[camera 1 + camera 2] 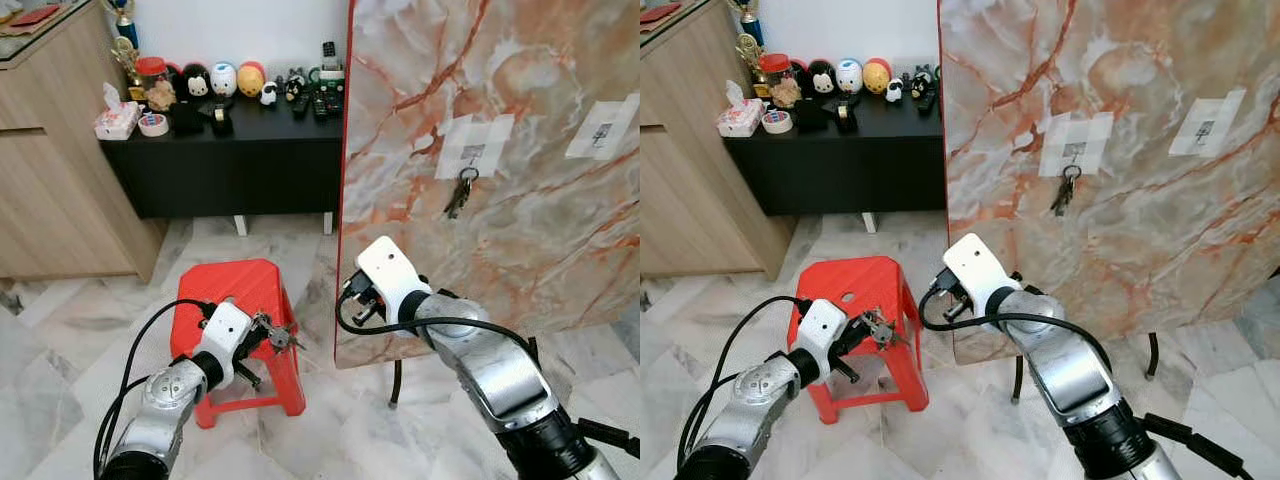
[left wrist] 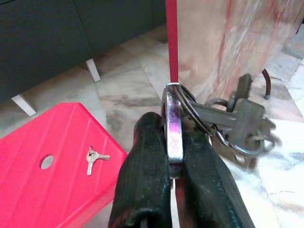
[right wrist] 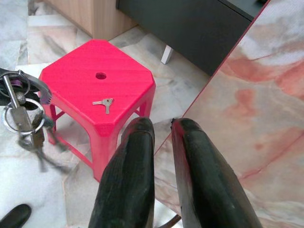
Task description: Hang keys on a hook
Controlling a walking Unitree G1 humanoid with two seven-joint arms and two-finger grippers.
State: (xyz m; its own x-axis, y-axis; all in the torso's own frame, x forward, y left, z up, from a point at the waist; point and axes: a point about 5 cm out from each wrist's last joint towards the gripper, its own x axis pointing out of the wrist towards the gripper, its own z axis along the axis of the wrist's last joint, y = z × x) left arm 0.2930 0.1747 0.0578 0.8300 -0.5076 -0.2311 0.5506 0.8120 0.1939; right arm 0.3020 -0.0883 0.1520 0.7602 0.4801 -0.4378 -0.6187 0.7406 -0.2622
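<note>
- Your left gripper (image 2: 173, 166) is clenched on the carabiner of a bunch of keys (image 2: 232, 123), which dangles from the fingertips above the floor, just beside the red stool (image 1: 240, 290).
- Two small loose keys lie on the stool top, near its centre hole.
- The marble board (image 1: 500, 160) stands upright to your right. It carries two taped hook patches: one hook (image 1: 470, 152) already holds a hanging set of keys (image 1: 462, 192), and the other hook (image 1: 602, 132), farther right, looks free, though it is too small to be sure.
- Your right gripper (image 3: 161, 137) holds nothing, its fingers nearly together, close to the board's red left edge (image 1: 345, 180).
- To hang the bunch well, you will likely need to lift it high, present the open loop of the ring square to the free hook, and lower it on before letting go.
- Mind the board's red edge and your right arm, which sits between the keys and the hooks.
- There is open floor in front of the board; a black sideboard (image 1: 230, 160) stands well behind the stool.
</note>
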